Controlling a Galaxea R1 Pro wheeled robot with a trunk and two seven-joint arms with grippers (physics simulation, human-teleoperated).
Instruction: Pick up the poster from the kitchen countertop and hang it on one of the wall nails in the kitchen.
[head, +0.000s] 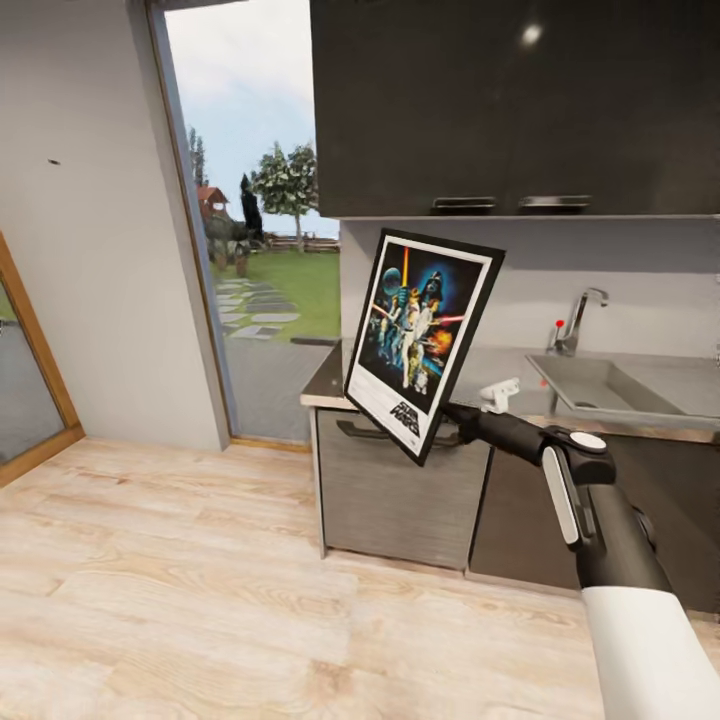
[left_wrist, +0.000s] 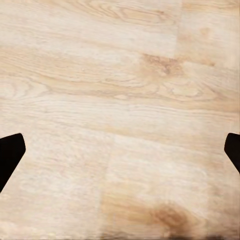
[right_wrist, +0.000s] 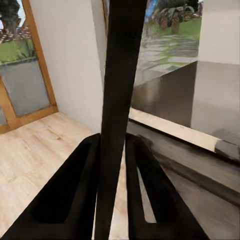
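Note:
The Star Wars poster (head: 420, 340) hangs in the air in front of the kitchen countertop (head: 325, 388), tilted, its picture side facing me. My right gripper (head: 448, 412) is shut on its lower right edge. In the right wrist view the poster's thin black edge (right_wrist: 120, 100) runs up between the two dark fingers (right_wrist: 80, 195), which press on it from both sides. A tiny dark wall nail (head: 53, 162) dots the pale grey wall at the far left, well apart from the poster. My left gripper (left_wrist: 120, 150) points down at the wooden floor, its fingertips (left_wrist: 10, 152) wide apart, open.
A sink (head: 600, 390) with a tap (head: 580, 315) sits in the countertop to the right. Dark upper cabinets (head: 510, 105) hang above it. A tall glass opening (head: 265, 220) separates the counter from the nail's wall. A wood-framed glass door (head: 25, 390) stands at far left. Light wooden floor (head: 200, 590) spreads in front.

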